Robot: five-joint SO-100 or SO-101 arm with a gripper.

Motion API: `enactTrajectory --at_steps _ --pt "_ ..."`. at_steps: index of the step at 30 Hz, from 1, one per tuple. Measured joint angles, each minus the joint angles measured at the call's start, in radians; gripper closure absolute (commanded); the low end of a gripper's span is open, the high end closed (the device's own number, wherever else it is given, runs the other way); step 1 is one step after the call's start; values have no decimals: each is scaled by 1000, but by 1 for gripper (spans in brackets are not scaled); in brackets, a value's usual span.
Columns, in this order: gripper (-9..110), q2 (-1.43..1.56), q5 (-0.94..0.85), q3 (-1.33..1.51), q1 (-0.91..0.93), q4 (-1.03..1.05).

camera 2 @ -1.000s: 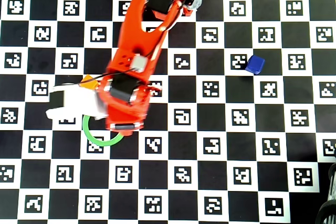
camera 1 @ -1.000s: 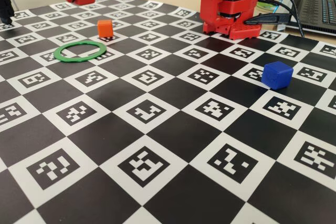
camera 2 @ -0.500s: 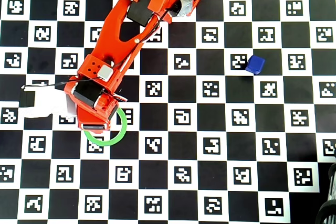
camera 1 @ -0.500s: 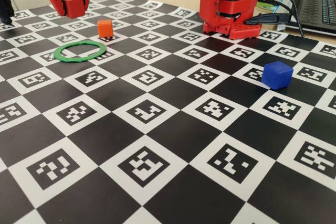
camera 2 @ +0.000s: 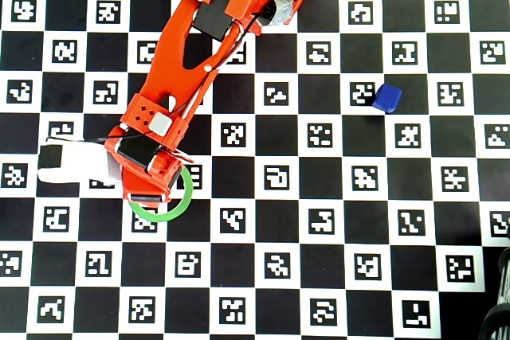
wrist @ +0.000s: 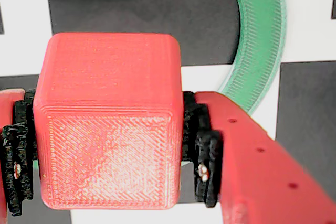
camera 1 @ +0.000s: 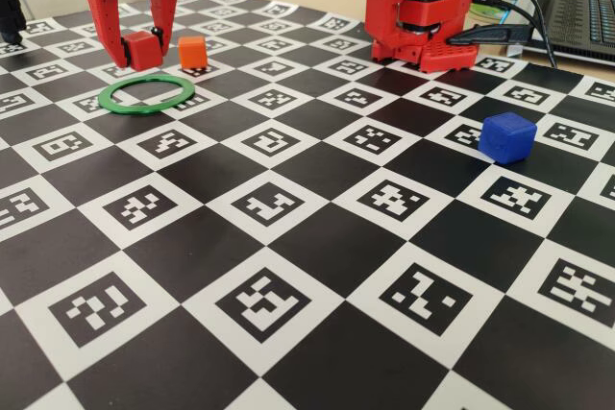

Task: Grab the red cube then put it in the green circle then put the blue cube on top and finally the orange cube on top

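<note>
Checkerboard mat (camera 1: 288,266) with printed markers covers the table; laptop (camera 1: 581,16) at the far right edge in the fixed view.

Status: my gripper (camera 1: 142,45) is clamped on the red cube (camera 1: 142,49), pads tight on both side faces in the wrist view (wrist: 107,119). Cube is off the mat, just above the far rim of the green circle (camera 1: 146,94). Not centred yet: in the wrist view the ring arc (wrist: 260,40) sits up and to the right of the cube.

Done: red grabbed and carried to the ring. Left: lower and release inside it, then blue, then orange.

Blue cube (camera 1: 507,135) is well apart on the right of the fixed view. Orange cube (camera 1: 192,52) is just behind the ring.

Blind spots: overhead, my arm (camera 2: 187,69) hides the red and orange cubes and part of the ring (camera 2: 179,206). Wrist view is mostly cube, so the ring centre isn't visible.
</note>
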Motion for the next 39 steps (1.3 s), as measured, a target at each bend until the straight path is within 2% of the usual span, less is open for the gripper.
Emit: enactTrajectory --at_steps 18,39 --pt "94 0 8 107 -6 -141" --pt "94 0 -12 133 -6 -186"
